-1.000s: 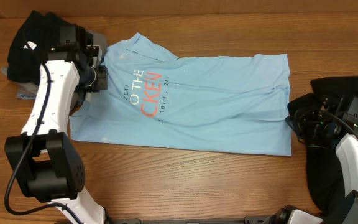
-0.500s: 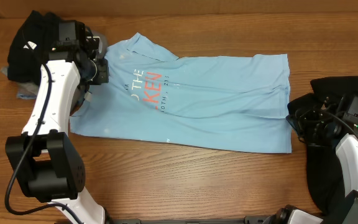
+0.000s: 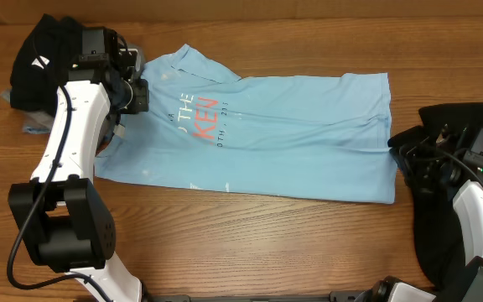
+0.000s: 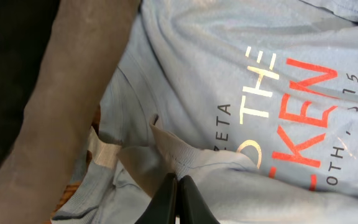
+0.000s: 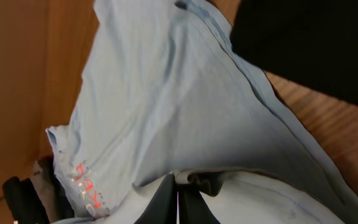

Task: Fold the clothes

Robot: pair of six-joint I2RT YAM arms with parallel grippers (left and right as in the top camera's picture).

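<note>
The left pincer (image 4: pixel 178 191) is clamped on the T-shirt (image 3: pixel 292 134) near the collar, the right pincer (image 5: pixel 178 198) nipping its hem; shirt spread across the desk (image 3: pixel 250 243). Best to lift both ends level, together, so the fold lands square.

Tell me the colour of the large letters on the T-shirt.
Red letters; clearest in the left wrist view.

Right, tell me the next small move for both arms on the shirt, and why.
Probably carry both pinched edges a little toward the far edge of the shirt, together. The left gripper is shut on a fold by the lettering and the right gripper on the hem end. The near flap covers only the start of the words, so the fold looks half done.
</note>
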